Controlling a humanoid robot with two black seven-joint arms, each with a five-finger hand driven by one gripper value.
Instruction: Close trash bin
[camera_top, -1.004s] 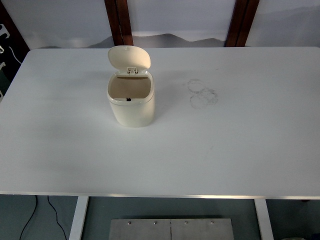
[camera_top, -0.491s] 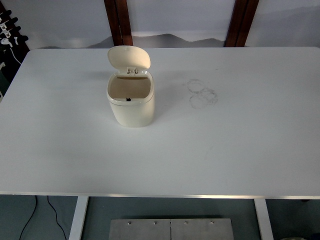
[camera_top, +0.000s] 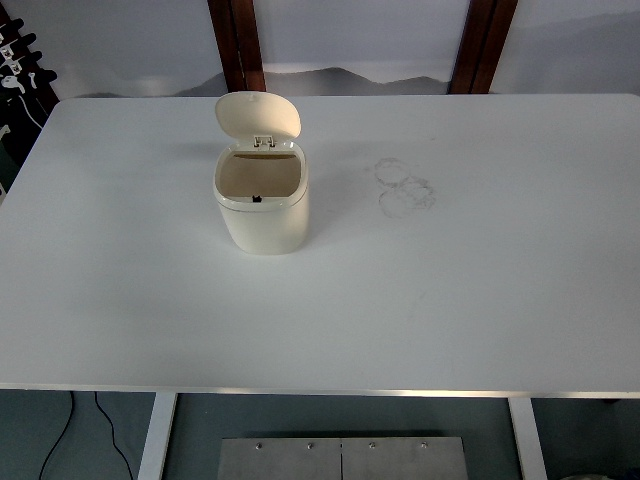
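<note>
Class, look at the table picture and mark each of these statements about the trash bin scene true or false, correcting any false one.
1. The trash bin has its lid standing open. True.
2. The bin lies tipped on its side. False: it stands upright on the white table.
3. Faint ring marks show on the table to the right of the bin. True.
4. A robot hand is pressing on the lid. False: nothing touches the lid.
5. The lid's hinge is on the bin's far side. True.
</note>
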